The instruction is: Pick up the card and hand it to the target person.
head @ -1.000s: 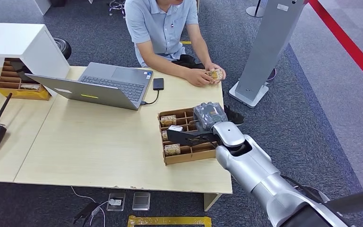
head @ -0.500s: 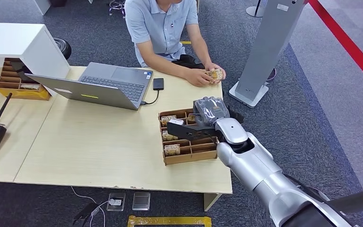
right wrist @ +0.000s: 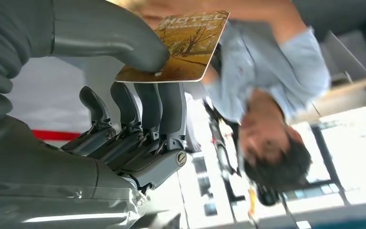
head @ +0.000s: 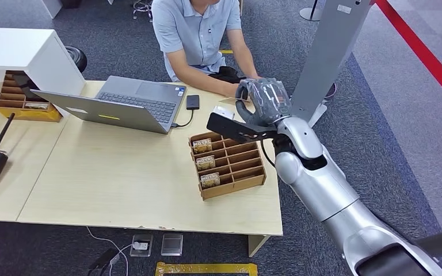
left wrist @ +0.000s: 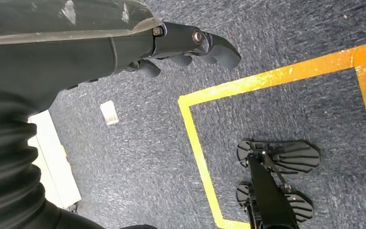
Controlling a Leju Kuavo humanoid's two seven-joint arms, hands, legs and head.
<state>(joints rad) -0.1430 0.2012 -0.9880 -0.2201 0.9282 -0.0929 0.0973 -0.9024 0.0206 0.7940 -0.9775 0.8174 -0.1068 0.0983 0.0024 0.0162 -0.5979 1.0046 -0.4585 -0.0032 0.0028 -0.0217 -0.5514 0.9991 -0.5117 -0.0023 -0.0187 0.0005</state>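
right hand [right wrist: 124,109]: we see it pinching the hotel card [right wrist: 181,47] between thumb and fingers
card position: held up above the far table edge, in front of the seated person [head: 198,34]
left hand [left wrist: 171,45]: we see fingers extended, holding nothing, over carpet with yellow tape [left wrist: 267,76]
card organizer [head: 227,164]: on the table [head: 109,178], three cards in its left slots
laptop [head: 126,103]: open, left of the organizer
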